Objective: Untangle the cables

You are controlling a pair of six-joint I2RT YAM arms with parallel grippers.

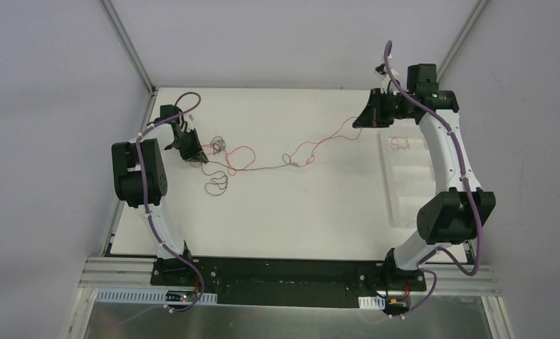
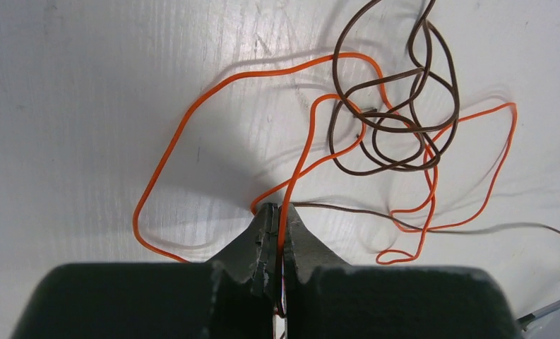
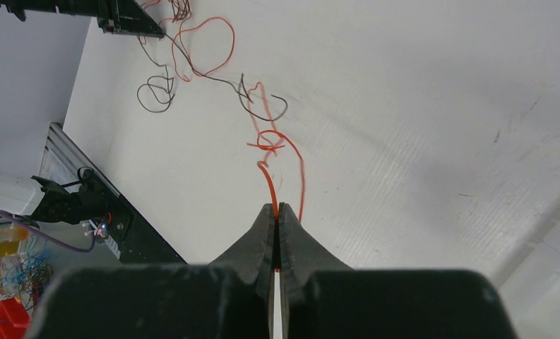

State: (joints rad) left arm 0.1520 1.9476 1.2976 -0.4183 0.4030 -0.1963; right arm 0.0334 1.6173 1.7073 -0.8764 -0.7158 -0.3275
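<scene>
Thin curly cables lie across the white table (image 1: 284, 212). My left gripper (image 1: 200, 159) at the left is shut on an orange cable (image 2: 192, 120), pinched between its tips (image 2: 280, 209); a dark brown cable (image 2: 397, 106) coils just beyond it, tangled with the orange loops. My right gripper (image 1: 359, 121) at the far right is shut on a red-orange cable (image 3: 268, 185) at its tips (image 3: 277, 207), held above the table. That cable (image 1: 319, 145) runs leftward to a small knot (image 1: 291, 159) with a dark wire, which runs on to the tangle (image 1: 224, 159) by the left gripper.
A clear plastic tray (image 1: 414, 180) lies at the right under the right arm, with a red wire (image 1: 400, 143) in its far end. A loose dark loop (image 1: 216, 185) lies near the left tangle. Metal frame rails border the table.
</scene>
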